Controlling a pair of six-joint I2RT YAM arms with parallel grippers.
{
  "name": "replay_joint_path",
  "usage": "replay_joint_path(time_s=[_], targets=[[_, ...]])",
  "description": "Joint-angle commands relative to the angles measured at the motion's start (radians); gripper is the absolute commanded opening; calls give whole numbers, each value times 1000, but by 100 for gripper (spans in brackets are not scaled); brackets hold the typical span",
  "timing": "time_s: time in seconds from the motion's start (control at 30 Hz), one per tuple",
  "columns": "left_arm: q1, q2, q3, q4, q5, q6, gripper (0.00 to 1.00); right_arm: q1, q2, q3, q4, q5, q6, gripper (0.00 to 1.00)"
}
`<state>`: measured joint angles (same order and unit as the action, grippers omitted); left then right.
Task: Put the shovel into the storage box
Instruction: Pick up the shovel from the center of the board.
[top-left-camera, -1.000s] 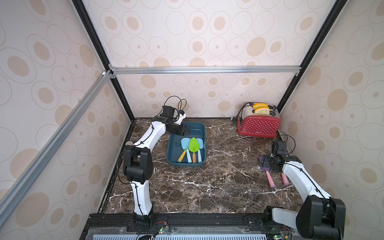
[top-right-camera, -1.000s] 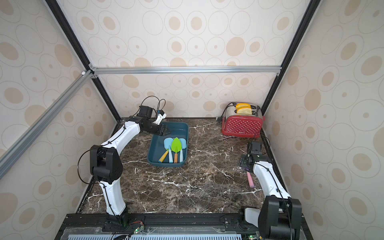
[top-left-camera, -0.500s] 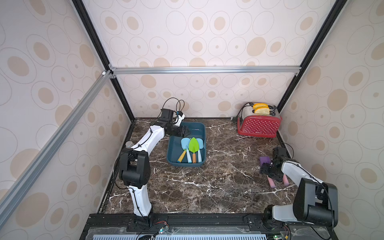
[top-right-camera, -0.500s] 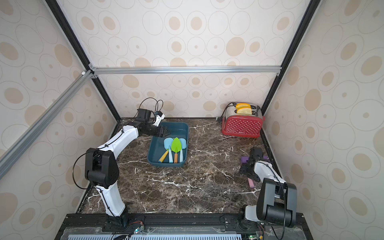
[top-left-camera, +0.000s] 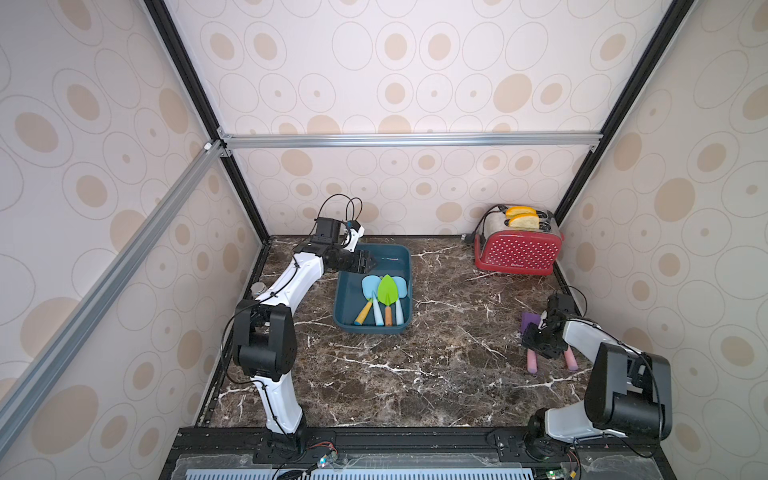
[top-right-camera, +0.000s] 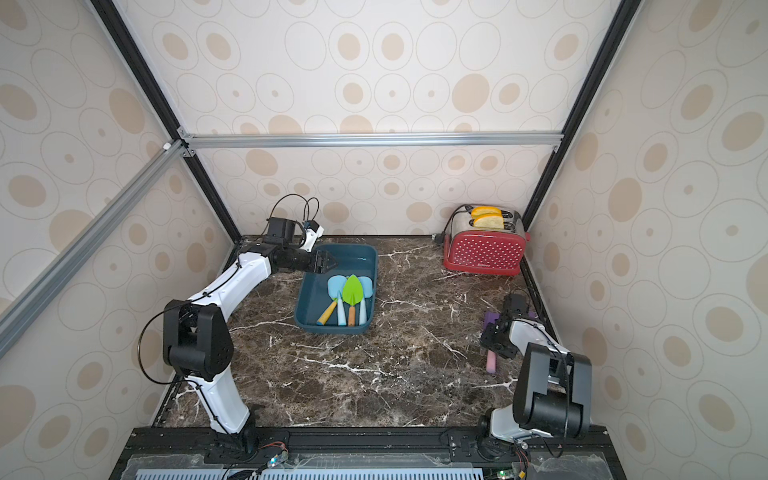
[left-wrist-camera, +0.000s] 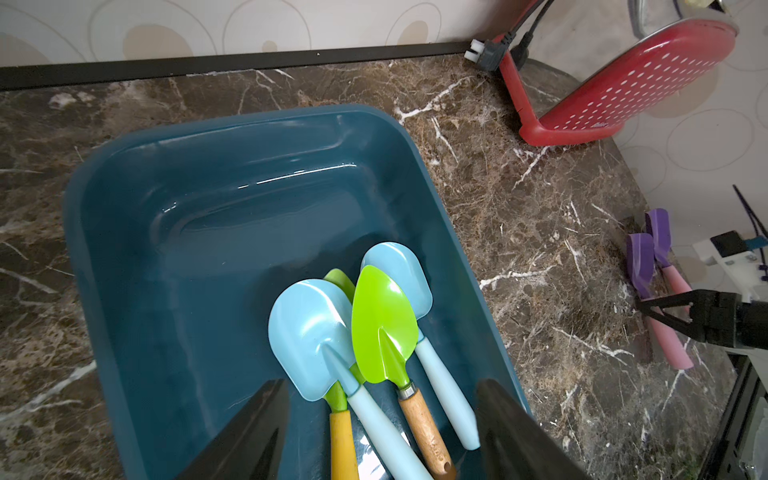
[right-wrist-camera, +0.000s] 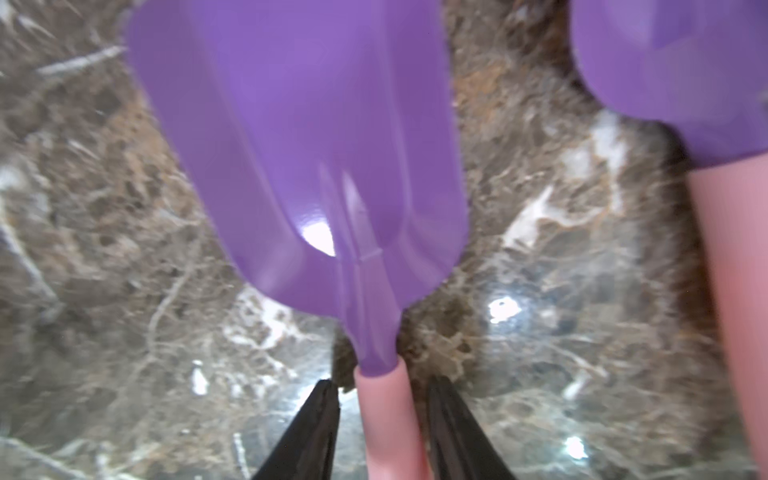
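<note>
Dropping low since a second ago, the right pincer (right-wrist-camera: 379, 384) now straddles the pink handle of a purple shovel (right-wrist-camera: 299, 137). Its jaws are narrowed, with slim gaps either side; whether they already pinch it I cannot tell. That shovel lies on the counter (top-left-camera: 436, 365) at 3 o'clock, blade toward 12, with a second purple shovel (right-wrist-camera: 681, 62) just beside it. At 11 o'clock the left pincer (top-left-camera: 371, 262), spread wide, hovers over the far corner of the storage box (top-left-camera: 390, 259). Inside lie two light-blue shovels (left-wrist-camera: 307, 332), a green shovel (left-wrist-camera: 382, 324) and a yellow-handled shovel (left-wrist-camera: 344, 440) beneath, handles toward 6.
</note>
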<state>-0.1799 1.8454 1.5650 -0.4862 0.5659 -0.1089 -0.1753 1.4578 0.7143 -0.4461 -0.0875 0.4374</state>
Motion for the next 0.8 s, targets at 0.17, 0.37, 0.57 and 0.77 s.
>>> replay_joint_path(time_s=[0.17, 0.37, 0.57, 0.77], targets=[[5, -32, -39, 119, 144, -90, 75, 29, 14, -29, -29, -184, -3, 13], [1, -47, -123, 321, 291, -246, 77, 169, -33, 4, -82, -151, -44, 0], [-61, -74, -179, 388, 341, -288, 77, 390, -71, 148, -169, -73, -83, 1], [-152, -97, -243, 440, 328, -321, 77, 585, -26, 348, -230, -9, -115, 0]])
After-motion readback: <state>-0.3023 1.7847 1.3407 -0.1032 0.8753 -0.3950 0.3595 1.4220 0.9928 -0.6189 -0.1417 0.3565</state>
